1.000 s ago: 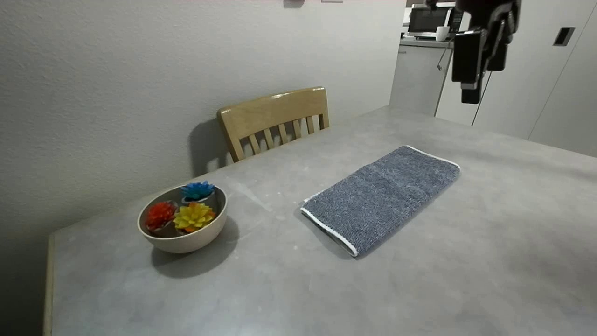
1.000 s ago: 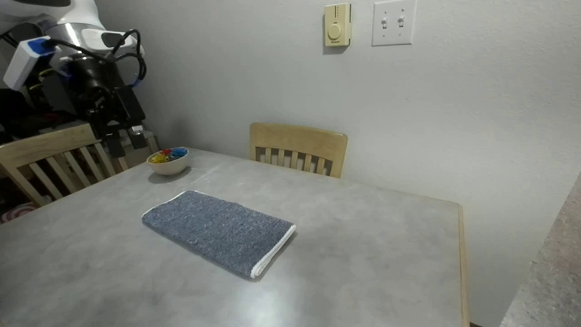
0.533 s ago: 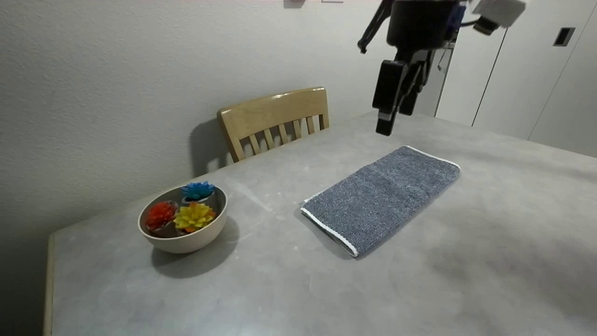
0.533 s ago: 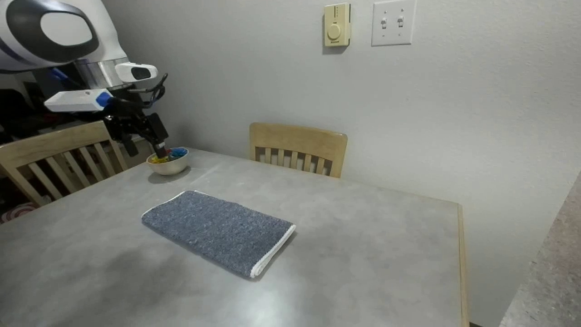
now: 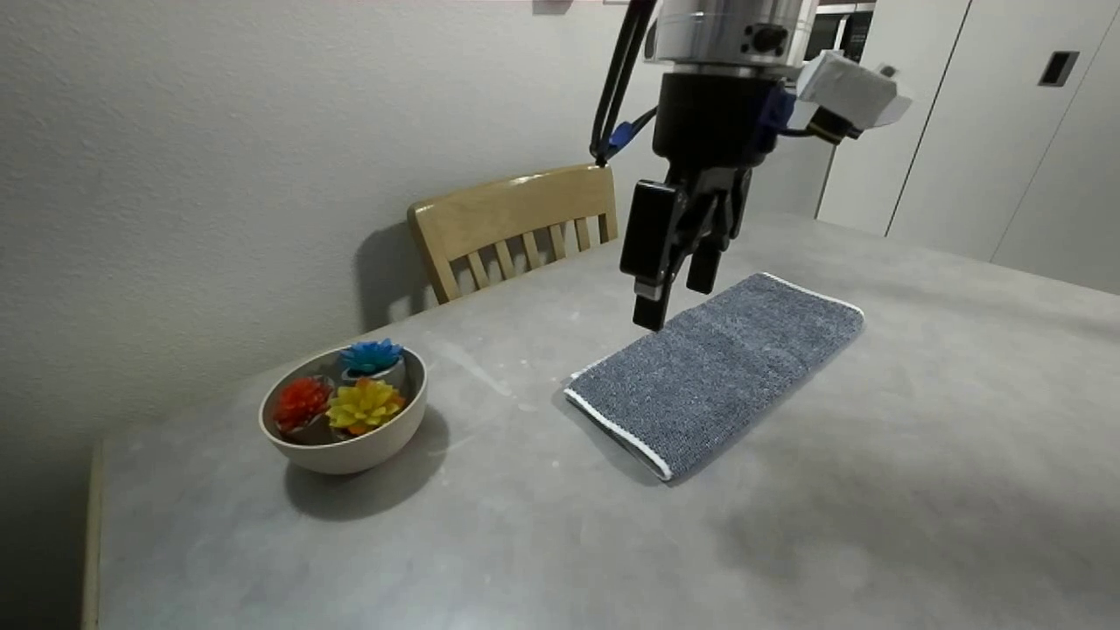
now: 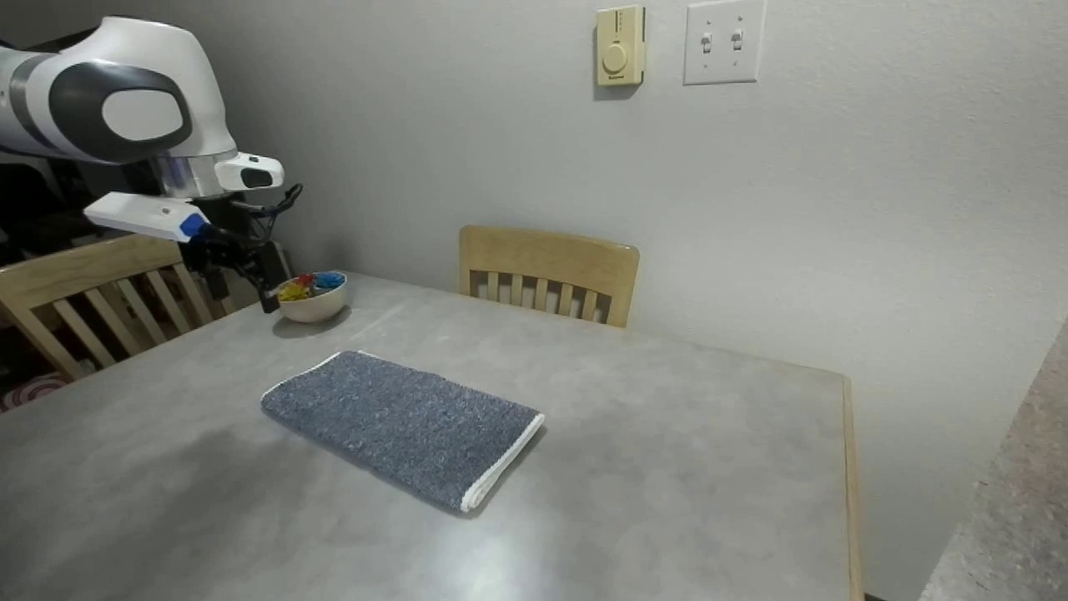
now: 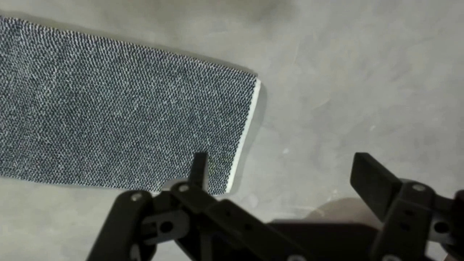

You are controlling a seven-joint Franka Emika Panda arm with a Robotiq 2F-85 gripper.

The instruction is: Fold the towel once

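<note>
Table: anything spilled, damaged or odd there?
One oddity: a pale streak on the grey table, lying between the bowl and the towel in an exterior view. It stands out against the grey; scuff or residue, I can't tell.

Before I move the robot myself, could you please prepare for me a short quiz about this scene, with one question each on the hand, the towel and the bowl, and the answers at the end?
1. True or false: in the wrist view, the hand stands open.
2. Choose one. How is the towel placed? A: held up by the hand; B: resting on the table; C: hanging over the table's edge.
3. Fill in the colour: the bowl holds a red flower, a yellow flower and a third flower, which is (...).

Key: 1. True. 2. B. 3. Blue.
</note>
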